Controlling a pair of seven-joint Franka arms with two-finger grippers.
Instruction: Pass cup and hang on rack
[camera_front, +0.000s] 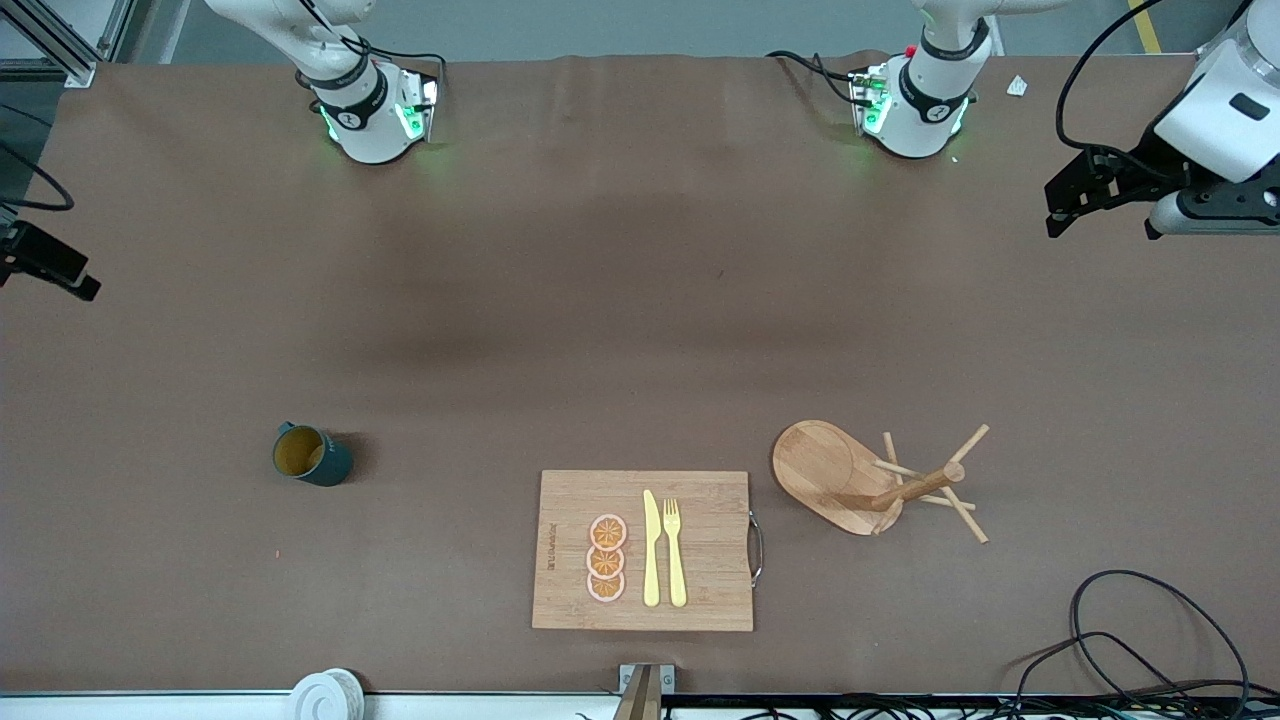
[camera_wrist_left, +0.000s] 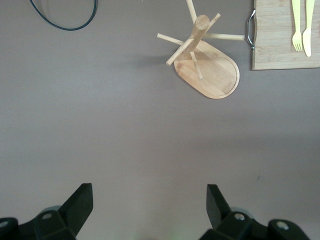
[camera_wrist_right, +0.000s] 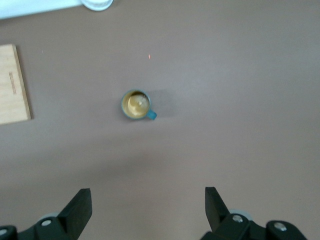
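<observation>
The dark teal cup (camera_front: 312, 455) stands upright on the brown table toward the right arm's end, its tan inside showing; in the right wrist view the cup (camera_wrist_right: 136, 104) has its handle sticking out sideways. The wooden rack (camera_front: 880, 480) stands toward the left arm's end, with thin pegs on a central post over its oval base (camera_wrist_left: 215, 75). My right gripper (camera_wrist_right: 148, 202) hangs open and empty high over bare table, apart from the cup; only its tip (camera_front: 60, 270) shows in the front view. My left gripper (camera_wrist_left: 150, 200) is also open and empty, high over the table's end (camera_front: 1105, 215).
A bamboo cutting board (camera_front: 645, 550) with orange slices, a yellow knife and a fork lies between cup and rack, nearer the front camera. Black cables (camera_front: 1150, 640) coil at the front edge by the left arm's end. A white roll (camera_front: 325, 695) sits at the front edge.
</observation>
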